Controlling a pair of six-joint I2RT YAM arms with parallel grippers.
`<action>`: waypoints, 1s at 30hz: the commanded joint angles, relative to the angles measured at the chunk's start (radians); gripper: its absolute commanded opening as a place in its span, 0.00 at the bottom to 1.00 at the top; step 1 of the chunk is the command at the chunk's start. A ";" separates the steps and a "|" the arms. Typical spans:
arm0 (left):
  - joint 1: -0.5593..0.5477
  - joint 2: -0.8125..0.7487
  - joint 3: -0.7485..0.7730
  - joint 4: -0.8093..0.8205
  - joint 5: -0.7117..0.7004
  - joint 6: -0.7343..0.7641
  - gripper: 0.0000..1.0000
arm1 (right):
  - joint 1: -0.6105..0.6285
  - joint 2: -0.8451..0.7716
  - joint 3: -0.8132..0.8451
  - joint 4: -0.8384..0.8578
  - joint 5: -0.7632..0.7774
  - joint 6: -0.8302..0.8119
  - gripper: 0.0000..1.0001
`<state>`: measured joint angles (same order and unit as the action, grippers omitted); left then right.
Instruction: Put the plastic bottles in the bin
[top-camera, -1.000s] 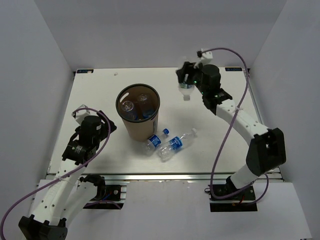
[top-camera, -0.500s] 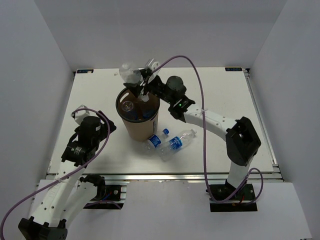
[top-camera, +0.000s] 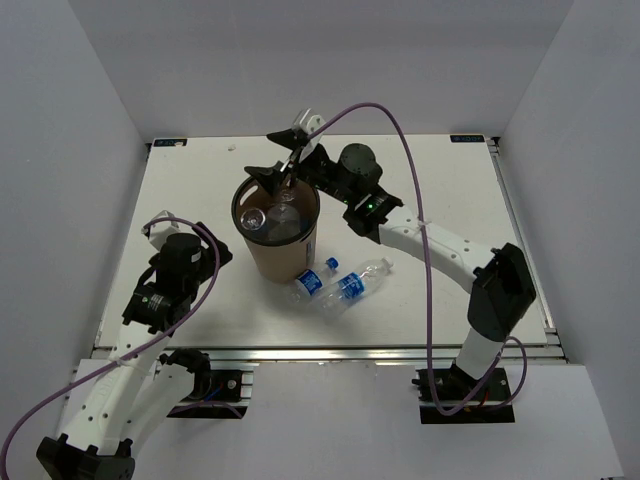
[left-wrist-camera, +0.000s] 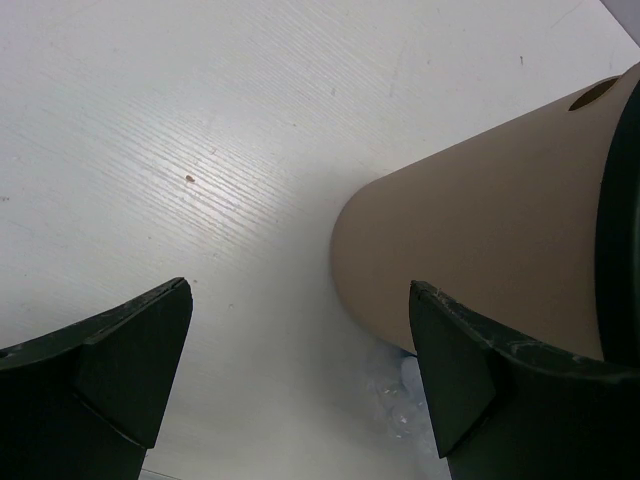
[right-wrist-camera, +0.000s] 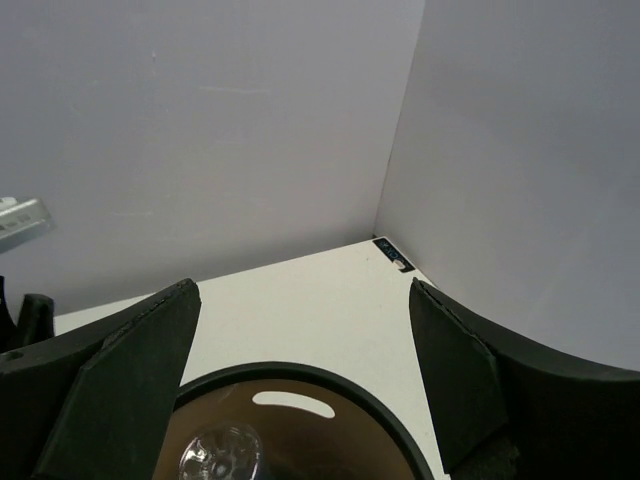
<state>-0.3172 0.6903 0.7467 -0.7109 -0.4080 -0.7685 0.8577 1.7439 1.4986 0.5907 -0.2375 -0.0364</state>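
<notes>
Spanning the overhead view, the white worktop (top-camera: 200, 185) carries the bin (top-camera: 272, 262), a tall brown cylinder with a dark rim, standing upright a little left of the centre. The right arm (top-camera: 450, 250) stretches from the near right edge across the worktop to the bin's far side. The left arm (top-camera: 165, 290) is folded close to the near left corner. The right gripper (top-camera: 283, 160) hangs over the far rim of the bin with its fingers spread wide and nothing between them; its wrist camera looks across the bin's mouth toward the walls. The left gripper (left-wrist-camera: 300, 300) is well above the worktop, to the left of the bin, also wide and empty, and not touching the bin. Clear bottles in the bin (top-camera: 256, 215) lie jumbled on its brown inside; their number is hard to tell. Two more plastic bottles (top-camera: 340, 285) lie on their sides, touching each other, just beside the bin's foot on the side toward the near edge.
</notes>
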 joint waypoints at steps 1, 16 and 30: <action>-0.002 0.002 -0.006 -0.005 0.000 -0.008 0.98 | 0.000 -0.096 0.028 -0.038 0.015 -0.016 0.89; -0.002 0.000 -0.010 0.005 0.031 -0.005 0.98 | -0.052 -0.549 -0.450 -0.884 0.736 0.623 0.89; 0.000 -0.017 -0.018 0.007 0.037 -0.009 0.98 | -0.075 -0.459 -0.695 -0.876 0.707 0.934 0.89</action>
<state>-0.3172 0.6899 0.7280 -0.7029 -0.3588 -0.7715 0.7868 1.2694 0.8185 -0.3161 0.4450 0.8082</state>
